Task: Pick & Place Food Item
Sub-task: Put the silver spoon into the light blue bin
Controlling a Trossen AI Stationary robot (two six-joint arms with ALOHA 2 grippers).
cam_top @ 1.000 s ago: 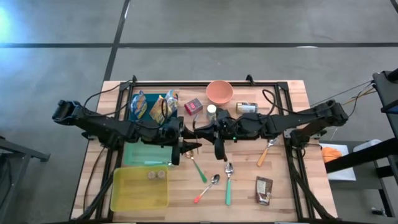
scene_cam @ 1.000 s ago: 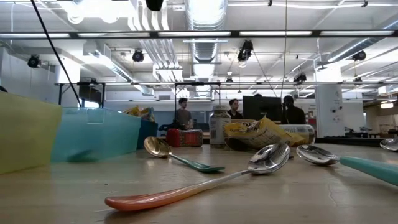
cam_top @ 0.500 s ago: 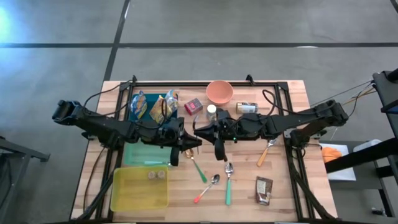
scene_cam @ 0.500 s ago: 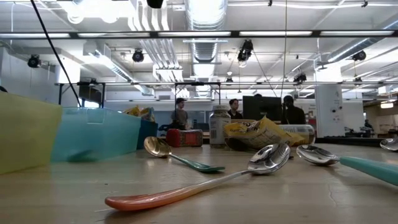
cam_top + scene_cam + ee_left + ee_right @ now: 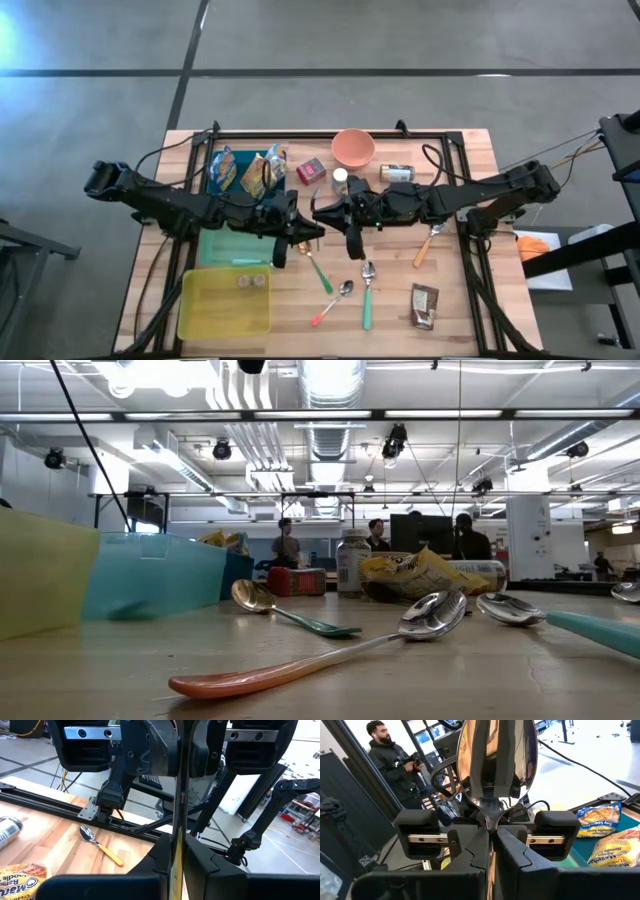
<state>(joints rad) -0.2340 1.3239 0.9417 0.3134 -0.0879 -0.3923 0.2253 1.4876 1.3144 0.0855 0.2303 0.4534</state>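
Both grippers meet nose to nose over the middle of the table, sharing one spoon (image 5: 497,755). The right gripper (image 5: 492,832) is clamped on the spoon's neck, its bowl standing up beyond the fingers. The left gripper (image 5: 178,845) is pinched tight on a thin strip seen edge-on, probably the same spoon's handle. The spoon's long axis seems to run across the line between the arms. The overhead view shows it sticking out behind and in front of the fingertips; the wrist views show it too. No food is held. The ramen packets (image 5: 250,172) lie in a blue tray (image 5: 212,185) beyond the left arm, nearer that gripper.
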